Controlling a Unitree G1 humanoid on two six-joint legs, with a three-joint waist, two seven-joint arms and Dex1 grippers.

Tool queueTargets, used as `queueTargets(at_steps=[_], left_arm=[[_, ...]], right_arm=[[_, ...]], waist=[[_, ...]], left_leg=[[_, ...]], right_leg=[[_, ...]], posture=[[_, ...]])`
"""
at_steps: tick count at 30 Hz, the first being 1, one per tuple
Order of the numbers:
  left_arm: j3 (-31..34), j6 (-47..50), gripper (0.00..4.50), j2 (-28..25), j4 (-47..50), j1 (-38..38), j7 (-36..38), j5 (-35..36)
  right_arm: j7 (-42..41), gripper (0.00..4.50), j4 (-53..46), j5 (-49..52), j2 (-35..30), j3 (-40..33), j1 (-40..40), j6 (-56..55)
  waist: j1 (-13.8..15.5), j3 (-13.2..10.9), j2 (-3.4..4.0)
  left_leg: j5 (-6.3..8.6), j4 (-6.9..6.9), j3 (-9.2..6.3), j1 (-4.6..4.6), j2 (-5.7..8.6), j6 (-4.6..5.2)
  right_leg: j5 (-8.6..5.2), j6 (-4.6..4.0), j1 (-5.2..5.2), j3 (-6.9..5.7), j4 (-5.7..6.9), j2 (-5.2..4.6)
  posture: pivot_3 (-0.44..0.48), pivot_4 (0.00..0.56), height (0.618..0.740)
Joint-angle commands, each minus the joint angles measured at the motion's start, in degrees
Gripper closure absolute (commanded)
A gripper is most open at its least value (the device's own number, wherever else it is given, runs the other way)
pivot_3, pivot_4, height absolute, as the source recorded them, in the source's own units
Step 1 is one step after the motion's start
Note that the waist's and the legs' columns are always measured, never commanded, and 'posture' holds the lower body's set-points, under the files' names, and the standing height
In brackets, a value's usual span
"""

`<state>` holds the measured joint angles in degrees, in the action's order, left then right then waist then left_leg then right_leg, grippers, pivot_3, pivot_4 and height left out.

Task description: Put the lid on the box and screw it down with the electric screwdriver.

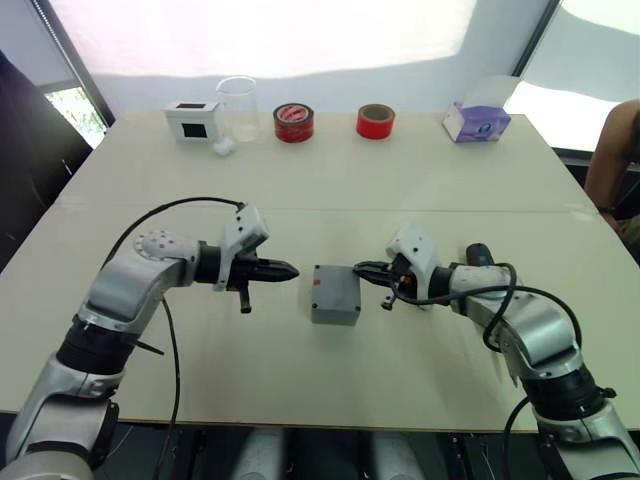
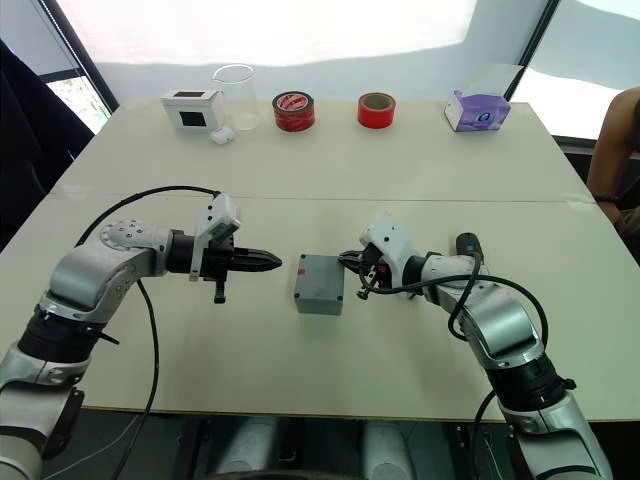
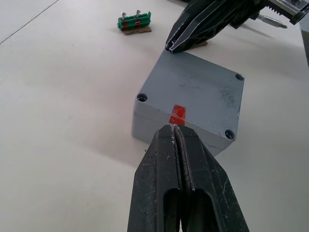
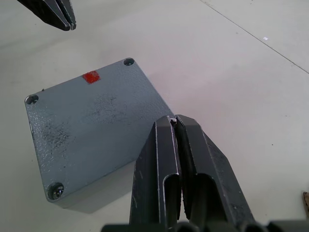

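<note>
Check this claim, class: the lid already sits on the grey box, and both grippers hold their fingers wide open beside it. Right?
One slip: the left gripper and right gripper are shut, as each wrist view shows. The lid does sit on the box, grippers on either side.

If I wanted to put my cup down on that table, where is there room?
The wide bare middle band, between the back row (white box, beaker, red tape rolls, tissue box) and the grippers. It is crowded around the grey box, flanked by left gripper and right gripper.

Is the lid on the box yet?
On: the lid sits flush over the box, corner holes aligned, one screw visible.
</note>
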<state>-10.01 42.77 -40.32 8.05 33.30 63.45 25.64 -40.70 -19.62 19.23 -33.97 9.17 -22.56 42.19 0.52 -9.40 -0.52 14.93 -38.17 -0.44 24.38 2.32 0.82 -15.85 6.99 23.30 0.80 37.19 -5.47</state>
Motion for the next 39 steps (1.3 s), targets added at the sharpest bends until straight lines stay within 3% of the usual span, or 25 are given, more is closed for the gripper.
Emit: queueTargets(at_steps=[1, 7, 15, 16, 17, 19, 22, 24, 29, 39], left_arm=[[1.25, -0.32, 4.50, 0.10, 2.03, -0.01, -0.25, 0.85], [1.93, 0.28, 4.50, 0.58, 2.07, 0.87, -0.23, 1.76], [2.15, -0.45, 4.50, 2.34, 1.03, 4.89, 2.22, 4.25], [1.88, -0.76, 4.50, 2.51, 0.94, 5.61, 2.88, 4.35], [1.27, -1.31, 4.50, 2.51, 0.85, 6.28, 3.76, 4.16], [-1.02, -3.84, 4.50, 1.80, 0.91, 6.85, 6.84, 2.72], [-2.90, -6.61, 4.50, 1.89, 1.16, 7.41, 9.65, 1.83], [-3.82, -7.67, 4.50, 2.45, 1.46, 8.03, 10.29, 1.26], [-8.16, -12.77, 4.50, 3.27, 0.00, 7.83, 11.35, -3.54], [-7.55, -12.37, 4.50, 6.04, 1.77, 6.80, 9.64, -2.91]], right_arm=[[0.18, 3.23, -0.38, -0.49, 0.02, -0.58, -0.76, -0.86], [0.50, 0.72, -0.20, -0.32, -0.78, -2.48, -1.47, 0.25], [6.46, 0.72, -1.35, 9.28, -1.27, -18.07, -7.42, 17.40], [6.22, 0.72, -1.41, 10.20, -3.08, -19.68, -8.20, 19.84], [5.71, 0.17, -1.39, 11.11, -5.49, -21.15, -9.03, 22.85], [4.63, 0.02, -0.39, 12.15, -13.39, -22.73, -11.05, 32.04], [6.28, 0.02, 2.72, 11.28, -22.06, -22.31, -12.83, 44.01], [7.06, 0.02, 4.42, 11.81, -23.82, -23.10, -13.03, 48.87], [6.81, 0.02, 6.61, 17.62, -31.10, -21.24, -7.44, 50.31], [8.62, 0.02, 11.75, 25.37, -33.62, -17.53, -3.94, 50.31]], waist=[[-0.01, 0.00, 0.00], [0.01, 0.00, 0.00], [0.10, 0.00, 0.00], [0.15, 0.00, 0.00], [0.23, 0.00, 0.01], [0.23, -0.01, 0.01], [0.08, -0.03, 0.06], [-0.04, -0.02, 0.06], [-0.21, -0.01, 0.13], [-0.21, -0.02, 0.13]], left_leg=[[0.00, 0.00, 0.00, 0.00, 0.00, 0.00], [0.00, 0.00, 0.00, 0.00, 0.00, 0.00], [0.00, 0.00, 0.00, 0.01, 0.00, 0.00], [-0.01, 0.00, 0.00, 0.01, 0.00, -0.01], [0.00, 0.00, 0.00, 0.01, 0.00, -0.01], [0.00, 0.02, -0.01, 0.02, 0.02, 0.00], [0.02, 0.05, 0.04, 0.03, 0.06, 0.03], [0.02, 0.08, 0.07, 0.02, 0.03, 0.03], [0.03, 0.11, 0.08, 0.03, -0.04, 0.04], [0.04, 0.06, 0.11, 0.05, -0.03, 0.07]], right_leg=[[0.00, 0.00, 0.00, 0.00, 0.00, 0.00], [0.00, 0.00, 0.00, 0.00, 0.00, 0.00], [0.00, 0.00, 0.01, 0.00, 0.01, -0.01], [0.00, 0.00, 0.02, 0.00, 0.01, -0.02], [0.00, 0.00, 0.01, 0.00, 0.01, -0.02], [0.00, 0.00, -0.01, -0.01, -0.03, -0.04], [0.00, -0.01, 0.00, 0.01, -0.08, -0.11], [-0.01, -0.02, 0.02, 0.04, -0.09, -0.12], [-0.01, -0.03, 0.03, 0.11, -0.13, -0.12], [0.00, -0.01, 0.04, 0.10, -0.12, -0.11]], posture=[[0.000, 0.150, 0.740], [0.000, 0.150, 0.740], [0.000, 0.150, 0.740], [0.000, 0.150, 0.740], [0.000, 0.150, 0.740], [0.000, 0.150, 0.740], [0.000, 0.150, 0.740], [0.000, 0.150, 0.740], [0.000, 0.150, 0.740], [0.000, 0.150, 0.740]])
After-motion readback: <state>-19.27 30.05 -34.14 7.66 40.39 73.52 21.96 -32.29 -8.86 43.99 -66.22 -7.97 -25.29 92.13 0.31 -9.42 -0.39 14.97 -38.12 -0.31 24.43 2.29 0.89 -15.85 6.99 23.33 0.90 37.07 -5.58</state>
